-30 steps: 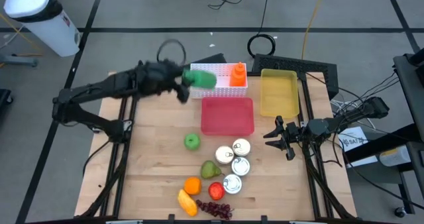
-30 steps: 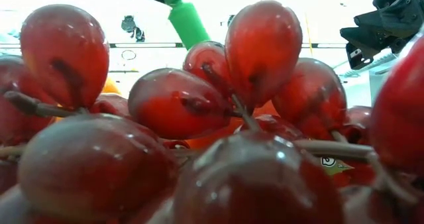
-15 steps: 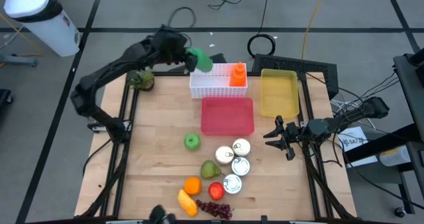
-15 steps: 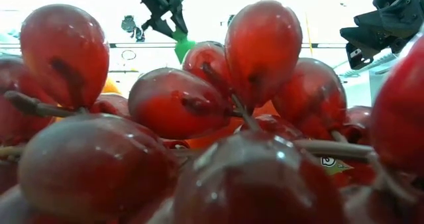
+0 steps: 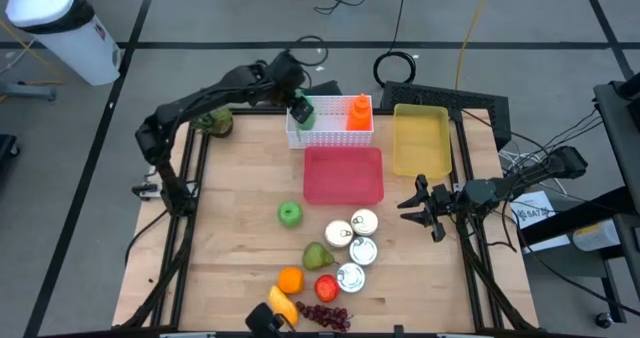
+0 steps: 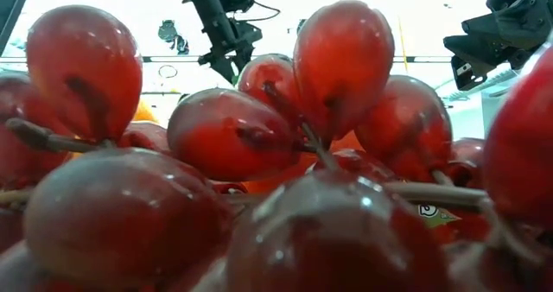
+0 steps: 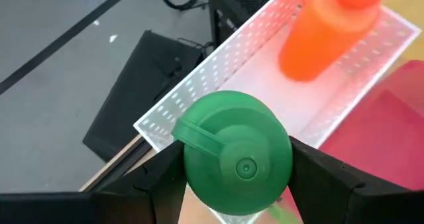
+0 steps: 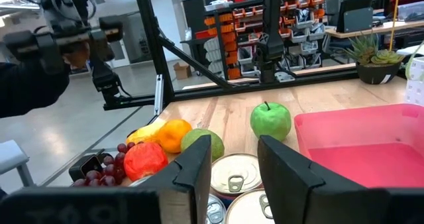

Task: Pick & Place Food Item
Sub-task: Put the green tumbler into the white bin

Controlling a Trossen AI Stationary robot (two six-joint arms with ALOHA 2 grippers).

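Red grapes (image 6: 259, 180) are filling the low view, hiding the bench; the left hand (image 7: 232, 184) is covering the green bottle's (image 7: 236, 156) body below its cap; the picture's edge is cutting off the orange bottle (image 7: 331, 25) beyond it.

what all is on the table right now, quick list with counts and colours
green plastic bottle: 1, green, held over white basket's left end
orange plastic bottle: 1, orange, in white perforated basket
pink tray: 1, table centre
yellow tray: 1, right of basket
green apple: 1, below pink tray
metal cans: 4, silver, front centre
pear: 1, green, beside cans
orange fruit: 1, front
tomato: 1, red
red grapes: 1 bunch, front edge
potted plant: 1, green, back left
left end effector: shut on bottle
right end effector: open, table's right edge
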